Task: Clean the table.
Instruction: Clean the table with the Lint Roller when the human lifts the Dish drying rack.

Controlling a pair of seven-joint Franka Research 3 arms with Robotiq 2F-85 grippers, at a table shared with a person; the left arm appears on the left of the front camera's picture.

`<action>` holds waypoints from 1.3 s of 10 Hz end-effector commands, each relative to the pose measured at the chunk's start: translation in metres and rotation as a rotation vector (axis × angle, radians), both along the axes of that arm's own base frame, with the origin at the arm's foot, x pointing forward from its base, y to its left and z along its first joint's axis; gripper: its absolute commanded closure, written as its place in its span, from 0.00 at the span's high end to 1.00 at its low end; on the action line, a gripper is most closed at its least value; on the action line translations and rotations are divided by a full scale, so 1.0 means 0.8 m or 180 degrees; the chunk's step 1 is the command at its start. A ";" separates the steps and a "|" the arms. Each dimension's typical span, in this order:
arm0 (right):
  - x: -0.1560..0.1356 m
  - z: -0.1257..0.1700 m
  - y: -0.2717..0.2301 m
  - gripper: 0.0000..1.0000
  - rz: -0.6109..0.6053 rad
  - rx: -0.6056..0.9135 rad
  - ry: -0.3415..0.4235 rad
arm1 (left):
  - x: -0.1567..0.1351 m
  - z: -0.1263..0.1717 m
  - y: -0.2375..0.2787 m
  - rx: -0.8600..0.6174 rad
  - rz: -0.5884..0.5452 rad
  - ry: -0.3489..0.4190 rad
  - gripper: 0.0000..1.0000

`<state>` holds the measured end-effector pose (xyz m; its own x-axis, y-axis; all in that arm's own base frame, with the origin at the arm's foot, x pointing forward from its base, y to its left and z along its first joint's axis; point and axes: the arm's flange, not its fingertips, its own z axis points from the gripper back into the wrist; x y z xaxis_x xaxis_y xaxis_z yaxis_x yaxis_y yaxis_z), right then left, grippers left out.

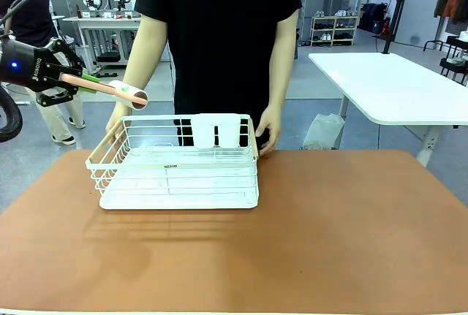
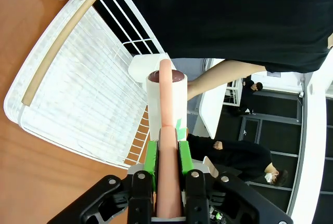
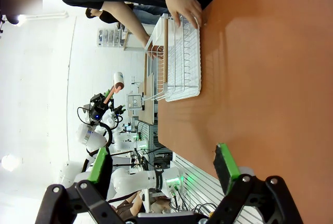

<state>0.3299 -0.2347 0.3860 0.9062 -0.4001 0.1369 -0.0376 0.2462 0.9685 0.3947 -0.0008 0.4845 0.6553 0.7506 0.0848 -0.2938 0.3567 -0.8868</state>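
White wire rack — white-topped table behind, right.

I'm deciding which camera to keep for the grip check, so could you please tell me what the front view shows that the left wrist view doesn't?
Front view: the wide bare stretch of the table on the robot's side of the white wire rack, and the lint roller held in the air near the rack's left end.
Left wrist view: close up, the green pads pressed on the roller's pink handle from both sides.
Both: the left claw shut on the lint roller, the rack, and a person's hand at its wooden handle.
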 end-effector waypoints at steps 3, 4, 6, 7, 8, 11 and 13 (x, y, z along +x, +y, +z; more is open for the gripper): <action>-0.002 0.003 -0.001 1.00 0.0018 0.0011 -0.0035 | 0.000 0.001 0.001 0.0002 0.0000 -0.0004 0.00; -0.002 0.003 -0.001 1.00 0.0018 0.0011 -0.0035 | 0.000 0.001 0.001 0.0002 0.0000 -0.0004 0.00; -0.002 0.003 -0.001 1.00 0.0018 0.0011 -0.0035 | 0.000 0.001 0.001 0.0002 0.0000 -0.0004 0.00; -0.002 0.003 -0.001 1.00 0.0018 0.0011 -0.0035 | 0.000 0.001 0.001 0.0002 0.0000 -0.0004 0.00; -0.002 0.003 -0.001 1.00 0.0018 0.0011 -0.0035 | 0.000 0.001 0.001 0.0002 0.0000 -0.0004 0.00; -0.002 0.003 -0.001 1.00 0.0018 0.0011 -0.0035 | 0.000 0.001 0.001 0.0002 0.0000 -0.0004 0.00; -0.002 0.003 -0.001 1.00 0.0018 0.0011 -0.0035 | 0.000 0.001 0.001 0.0002 0.0000 -0.0004 0.00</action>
